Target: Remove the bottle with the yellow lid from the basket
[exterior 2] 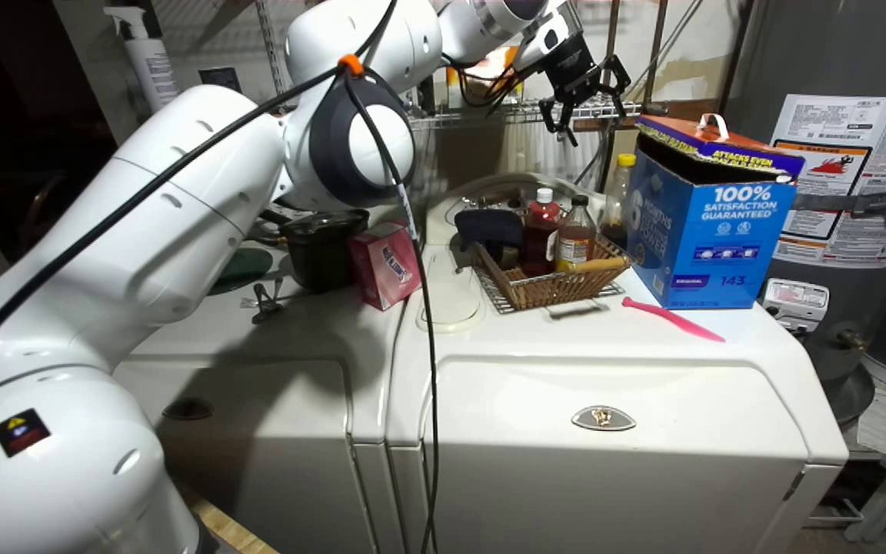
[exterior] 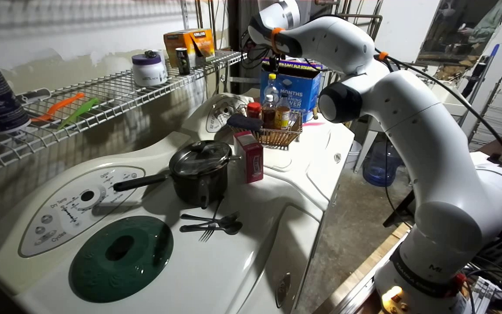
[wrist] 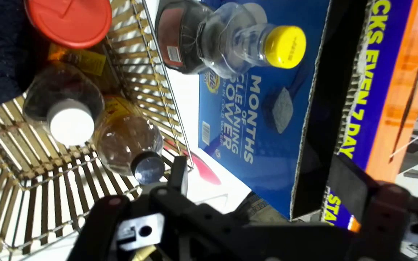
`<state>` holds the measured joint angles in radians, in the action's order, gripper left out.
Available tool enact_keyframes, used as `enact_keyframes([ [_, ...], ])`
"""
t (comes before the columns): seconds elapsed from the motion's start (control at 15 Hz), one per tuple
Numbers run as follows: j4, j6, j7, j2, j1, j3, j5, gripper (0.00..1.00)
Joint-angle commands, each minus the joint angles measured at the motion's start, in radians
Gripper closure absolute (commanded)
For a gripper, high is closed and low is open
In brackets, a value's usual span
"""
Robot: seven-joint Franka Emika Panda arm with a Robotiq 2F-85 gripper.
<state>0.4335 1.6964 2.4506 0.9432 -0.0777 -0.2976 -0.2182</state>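
Observation:
The bottle with the yellow lid (wrist: 220, 40) stands upright just outside the basket, between its rim and a blue box; it shows in both exterior views (exterior: 271, 90) (exterior 2: 617, 192). The brown slatted basket (wrist: 158, 83) also shows in both exterior views (exterior: 277, 138) (exterior 2: 558, 290). It holds a white-capped bottle (wrist: 72, 122), a black-capped bottle (wrist: 127, 145) and a red-lidded jar (wrist: 69, 21). My gripper (wrist: 263, 174) is open and empty. It hangs above the basket and box area in an exterior view (exterior 2: 601, 125), fingers apart and touching nothing. In the other exterior picture it is mostly hidden.
The open blue box (exterior 2: 708, 238) stands beside the basket, its flap raised. A pink tool (exterior 2: 674, 319) lies in front. A dark cloth (exterior 2: 489, 228) lies over the basket's edge. A red carton (exterior: 250, 159) and dark pot (exterior: 201, 183) stand nearby. A wire shelf (exterior: 116, 89) runs along the wall.

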Motion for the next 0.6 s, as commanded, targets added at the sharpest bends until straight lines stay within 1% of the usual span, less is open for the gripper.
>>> enact_keyframes([
  [0.0, 0.003, -0.072, -0.192, -0.053, 0.015, -0.007, -0.069, 0.00],
  [0.13, -0.001, -0.079, -0.313, -0.083, 0.011, 0.033, -0.037, 0.00],
  [0.33, -0.002, -0.065, -0.451, -0.131, 0.020, 0.074, -0.008, 0.00],
  [0.4, -0.001, -0.186, -0.242, -0.147, 0.058, 0.015, -0.049, 0.00],
  [0.47, -0.002, -0.089, -0.351, -0.115, 0.023, 0.045, -0.035, 0.00],
  [0.53, -0.003, -0.135, -0.310, -0.130, 0.035, 0.039, -0.038, 0.00],
])
